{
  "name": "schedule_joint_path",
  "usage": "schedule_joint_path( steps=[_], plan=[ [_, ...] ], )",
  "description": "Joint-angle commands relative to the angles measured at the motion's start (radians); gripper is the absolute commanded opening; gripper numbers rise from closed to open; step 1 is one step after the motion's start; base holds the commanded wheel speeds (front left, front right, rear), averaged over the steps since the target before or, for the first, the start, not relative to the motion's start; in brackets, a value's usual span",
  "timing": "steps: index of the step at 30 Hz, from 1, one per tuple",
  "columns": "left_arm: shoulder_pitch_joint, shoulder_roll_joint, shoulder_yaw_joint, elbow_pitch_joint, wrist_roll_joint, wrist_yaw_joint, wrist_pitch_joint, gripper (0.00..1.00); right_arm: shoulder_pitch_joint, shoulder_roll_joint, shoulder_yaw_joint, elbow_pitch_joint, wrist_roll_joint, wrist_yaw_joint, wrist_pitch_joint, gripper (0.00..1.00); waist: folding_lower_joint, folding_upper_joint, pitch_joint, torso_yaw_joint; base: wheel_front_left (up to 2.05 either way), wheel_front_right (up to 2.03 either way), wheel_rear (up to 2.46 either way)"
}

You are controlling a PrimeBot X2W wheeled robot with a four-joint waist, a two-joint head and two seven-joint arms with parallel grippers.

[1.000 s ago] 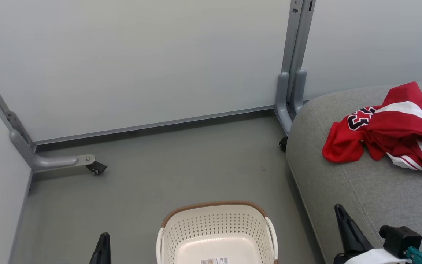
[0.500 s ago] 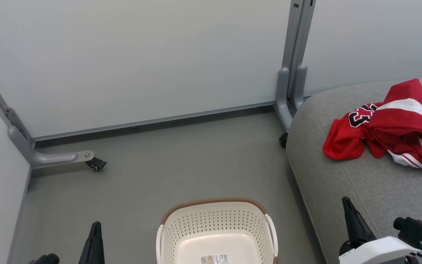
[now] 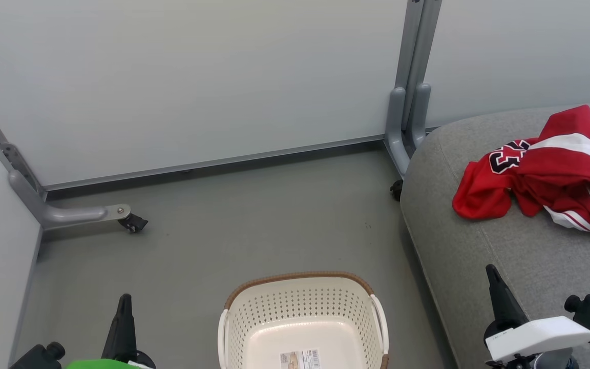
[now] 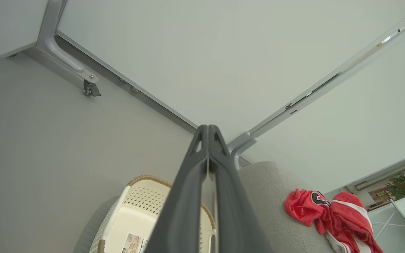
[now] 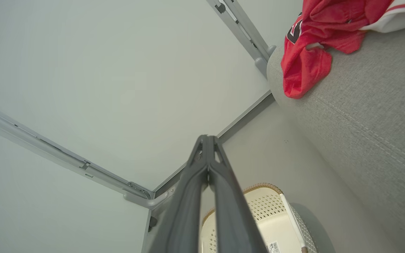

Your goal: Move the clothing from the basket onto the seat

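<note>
From the head we see the clothing (image 3: pixel 546 174) heaped on the seat (image 3: pixel 479 266) at right. The basket (image 3: pixel 300 305) stands on the floor (image 3: pixel 249 230), its label (image 3: pixel 300 359) showing. Along our left wrist, the left gripper (image 4: pixel 208 131) has its fingers pressed together, gripping nothing. Along our right wrist, the right gripper (image 5: pixel 206 140) is likewise pressed together, bare.

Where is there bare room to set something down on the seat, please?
The seat is bare between the clothing and the right gripper, and at its rounded left corner. The far right is crowded with clothing.
</note>
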Motion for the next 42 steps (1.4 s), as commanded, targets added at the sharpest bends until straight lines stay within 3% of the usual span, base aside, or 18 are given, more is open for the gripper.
schedule_joint_path(
  steps=[1, 42],
  plan=[
    [-0.037, 0.010, 0.006, -0.006, -0.037, -0.004, 0.007, 0.00, -0.032, -0.008, -0.007, -0.007, 0.035, 0.000, 0.009, 0.00, 0.0000, 0.0000, 0.002, 0.000, 0.00, 0.00, 0.00],
    [-0.154, 0.011, 0.061, 0.039, -0.468, -0.011, 0.121, 0.00, -0.104, -0.010, -0.062, 0.033, 0.471, 0.000, 0.123, 0.00, 0.0000, 0.0000, 0.050, 0.002, 0.00, 0.00, 0.00]
  ],
)
